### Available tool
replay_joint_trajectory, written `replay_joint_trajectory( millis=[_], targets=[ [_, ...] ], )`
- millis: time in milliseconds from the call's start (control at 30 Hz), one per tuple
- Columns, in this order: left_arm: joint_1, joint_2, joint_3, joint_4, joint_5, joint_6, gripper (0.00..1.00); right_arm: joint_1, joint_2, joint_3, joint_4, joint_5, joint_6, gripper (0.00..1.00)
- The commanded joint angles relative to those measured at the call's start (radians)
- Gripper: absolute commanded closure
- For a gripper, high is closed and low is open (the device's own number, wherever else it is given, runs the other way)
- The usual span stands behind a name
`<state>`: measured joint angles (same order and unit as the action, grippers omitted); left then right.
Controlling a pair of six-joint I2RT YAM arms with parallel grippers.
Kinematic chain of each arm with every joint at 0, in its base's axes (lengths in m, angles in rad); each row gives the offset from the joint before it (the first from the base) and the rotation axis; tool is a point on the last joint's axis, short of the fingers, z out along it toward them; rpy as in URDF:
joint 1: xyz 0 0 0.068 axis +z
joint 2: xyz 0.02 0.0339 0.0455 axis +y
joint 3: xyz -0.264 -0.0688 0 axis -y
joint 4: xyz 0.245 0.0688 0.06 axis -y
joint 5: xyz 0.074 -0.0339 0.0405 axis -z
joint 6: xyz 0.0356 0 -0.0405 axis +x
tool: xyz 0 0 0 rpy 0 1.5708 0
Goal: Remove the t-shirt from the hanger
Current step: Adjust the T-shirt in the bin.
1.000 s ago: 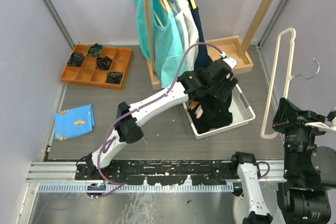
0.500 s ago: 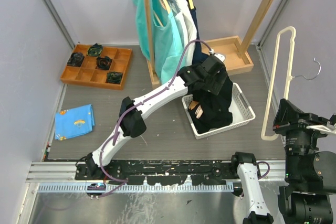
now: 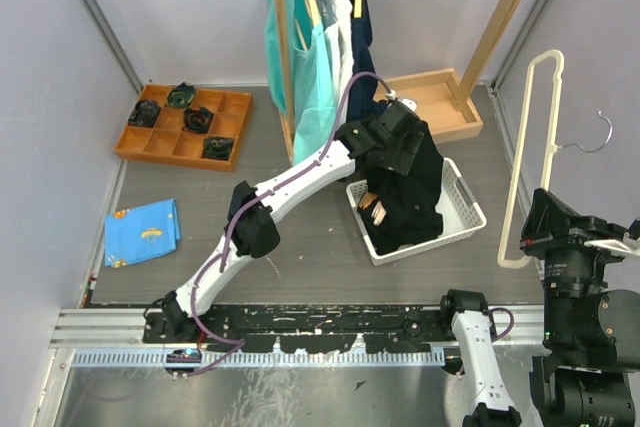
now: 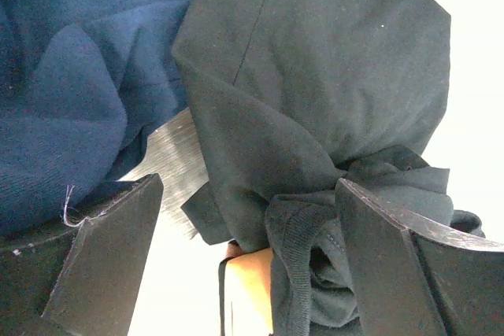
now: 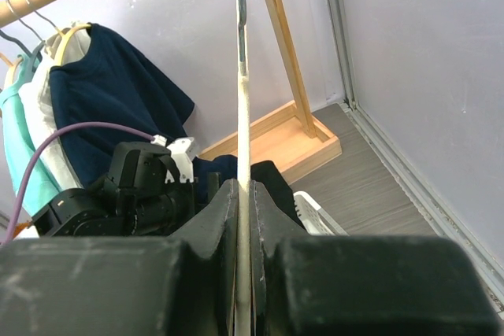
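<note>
Down under my left arm (image 3: 300,185), the left gripper (image 4: 248,186) hangs with its jaws wide apart, holding nothing. Right below it is the black t-shirt (image 4: 315,84), lying in a bunched heap in the white basket (image 3: 466,209). I think the t-shirt is light and very soft. It will flop and fold, and it will not break. To lift it, I would pinch a thick fold near the top of the heap, because a thin edge could slip out. A tan thing (image 3: 374,208) peeks out beside it in the basket; I cannot tell what it is. Further right, the right gripper (image 5: 242,194) is squeezed tight on the hanger (image 3: 530,137). The hanger is thin and stiff, and it looks bare, so I think the t-shirt is already off it.

The table (image 3: 320,262) is flat, grey and lined like wood. On its far left lies a blue cloth (image 3: 143,231). Behind that sits a wooden tray (image 3: 165,144) with dark rolled things in its boxes. Next comes a wooden rack (image 3: 283,57) with green, white and dark blue clothes (image 3: 318,87) hanging on it, close to my left arm. Pale walls (image 3: 200,7) stand all around, so there is little room to swing.
</note>
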<state>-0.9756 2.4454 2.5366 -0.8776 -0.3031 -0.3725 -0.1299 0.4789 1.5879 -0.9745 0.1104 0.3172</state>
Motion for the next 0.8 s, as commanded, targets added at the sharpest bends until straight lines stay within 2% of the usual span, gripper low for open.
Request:
replay_joint_trajectory(
  millis=[0, 200, 400, 467, 567, 767],
  targets=[
    [0.006, 0.032, 0.021, 0.019, -0.013, -0.020, 0.02, 0.005, 0.032, 0.030, 0.039, -0.002, 0.000, 0.99],
    [0.009, 0.050, 0.017, 0.048, -0.020, -0.018, 0.02, 0.006, 0.035, 0.037, 0.036, 0.001, 0.000, 0.99],
    [0.016, 0.064, 0.013, 0.099, -0.012, -0.019, 0.12, 0.006, 0.046, 0.057, 0.030, 0.007, -0.009, 1.00],
    [0.019, 0.069, 0.014, 0.111, -0.013, -0.018, 0.19, 0.006, 0.047, 0.064, 0.029, 0.010, -0.013, 0.99],
    [0.021, 0.077, 0.014, 0.128, -0.016, -0.014, 0.25, 0.005, 0.050, 0.076, 0.025, 0.017, -0.022, 0.99],
    [0.021, 0.092, 0.013, 0.157, -0.021, -0.014, 0.30, 0.006, 0.058, 0.097, 0.014, 0.028, -0.039, 0.99]
  ],
)
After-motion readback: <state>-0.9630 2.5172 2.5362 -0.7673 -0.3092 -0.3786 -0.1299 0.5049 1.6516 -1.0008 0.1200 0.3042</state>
